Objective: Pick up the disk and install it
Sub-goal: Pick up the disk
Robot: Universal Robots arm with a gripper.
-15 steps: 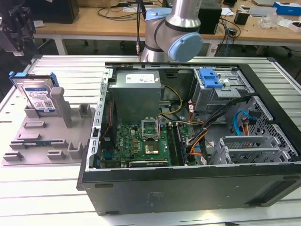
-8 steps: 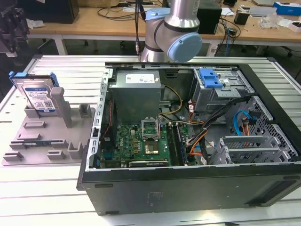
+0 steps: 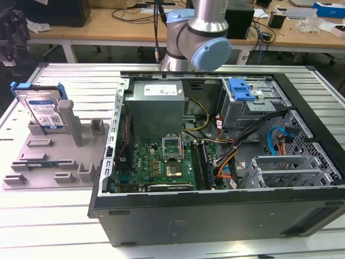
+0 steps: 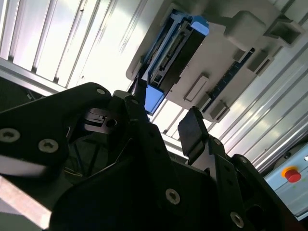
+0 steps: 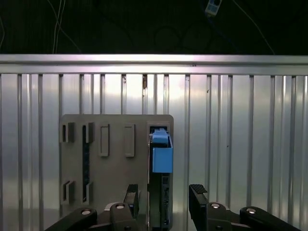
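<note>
So the disk [image 3: 43, 110] is standing on edge in a slot of the grey holder plate [image 3: 59, 162]. The plate lies on the ribbed metal surface [image 3: 70, 81] at the exterior view's left, just beside the open computer case [image 3: 215, 218]. The label faces the camera there, and the blue carrier rails run around the edges.

The end effector [image 5: 164, 192] is open fairly wide and has nothing in it. In the first wrist view it looks straight down the disk's [image 5: 159, 204] thin edge, with one dark finger [image 5: 132, 195] showing on each side of the drive. In the second wrist view the fingertips [image 4: 192, 126] are apart from the disk [image 4: 175, 50], with bare holder [image 4: 231, 57] and surface showing between them. So it's lined up over the drive but not touching it.

In the exterior view the arm [image 3: 202, 27] comes in from the far side, behind the case. Inside the case:
- The motherboard [image 3: 161, 162] is on the near left.
- The grey power supply box [image 3: 156, 105] sits farther back.
- The metal drive cage with a blue latch [image 3: 240, 89] is in the far right part.
- A bundle of cables [image 3: 237, 145] crosses the middle.

A wooden bench [image 3: 108, 24] with cluttered gear sits beyond the surface.
</note>
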